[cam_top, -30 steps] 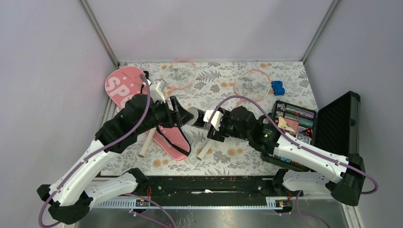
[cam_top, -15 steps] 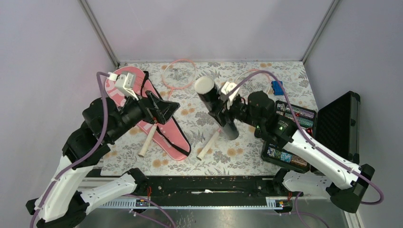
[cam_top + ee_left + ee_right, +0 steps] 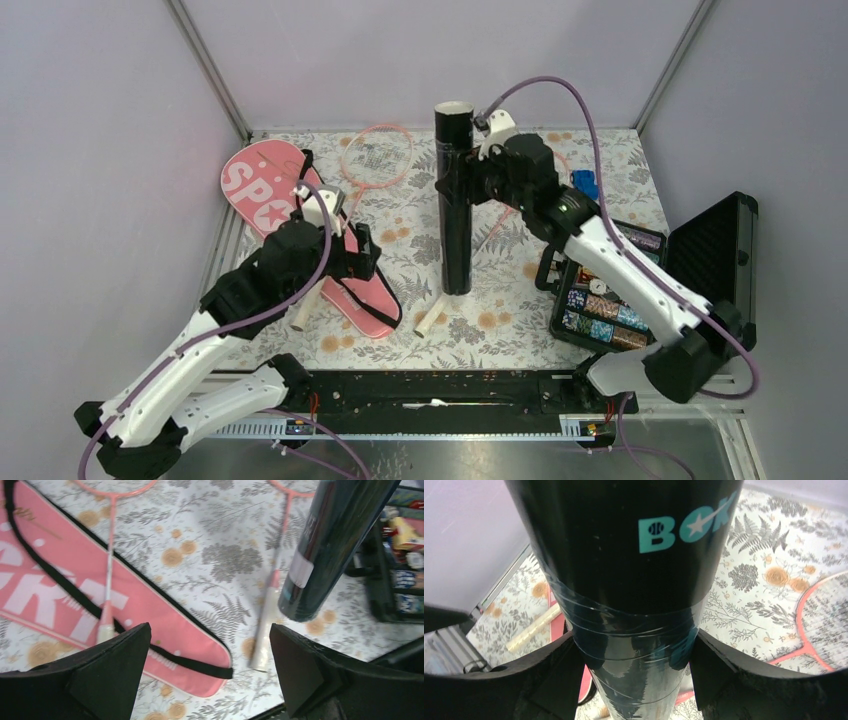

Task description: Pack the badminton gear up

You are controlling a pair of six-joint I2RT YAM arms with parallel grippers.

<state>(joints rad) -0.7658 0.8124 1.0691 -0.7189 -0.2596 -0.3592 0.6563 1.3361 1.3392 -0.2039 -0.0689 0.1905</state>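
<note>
Right hand (image 3: 468, 178) grips black tube (image 3: 455, 230), held upright beside racket handle (image 3: 432, 318). Left hand (image 3: 360, 255) wide, empty, above pink bag (image 3: 255, 180).

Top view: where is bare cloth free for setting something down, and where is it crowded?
Bare cloth lies at the near edge between the cream racket handle and the black case. A narrower patch separates the pink bag and upright tube. Crowded left: bag, second racket, left gripper.
</note>
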